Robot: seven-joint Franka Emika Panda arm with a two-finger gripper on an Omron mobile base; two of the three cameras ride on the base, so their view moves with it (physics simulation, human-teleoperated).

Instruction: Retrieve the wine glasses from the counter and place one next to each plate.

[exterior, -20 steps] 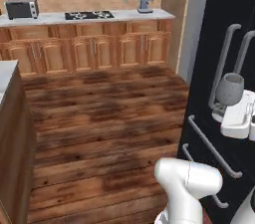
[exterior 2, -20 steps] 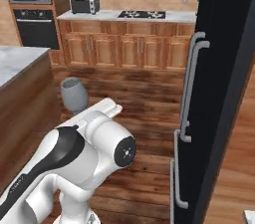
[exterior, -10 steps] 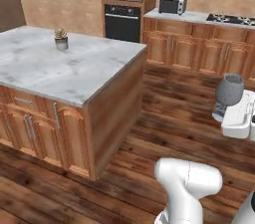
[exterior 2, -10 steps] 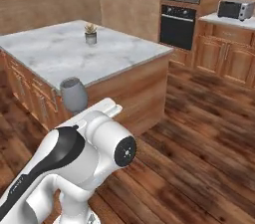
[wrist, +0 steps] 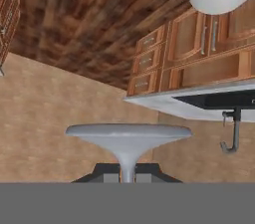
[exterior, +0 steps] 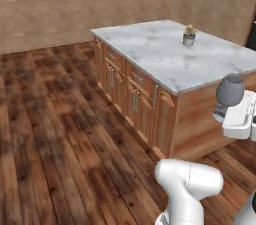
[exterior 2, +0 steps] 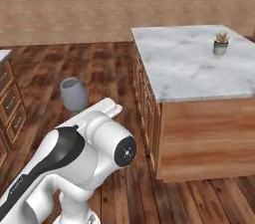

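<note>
While the claw (wrist: 127, 173) stays out of that wording, its tips are pinched on the stem of a wine glass (wrist: 128, 138), foot toward the camera. Light, slick and fragile, I judge; the stem is the sound hold. Beyond, the marble island table (exterior: 165, 54) carries a small potted plant (exterior: 189, 35).

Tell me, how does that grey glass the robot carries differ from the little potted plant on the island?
The wine glass is smoky-grey, bare and held in the air over the wooden floor by its stem in the shut fingers; the potted plant holds yellowish-tan leaves and stands on the marble island. The wine glass looks larger, though it is nearer. Both are small, grey and upright.
</note>
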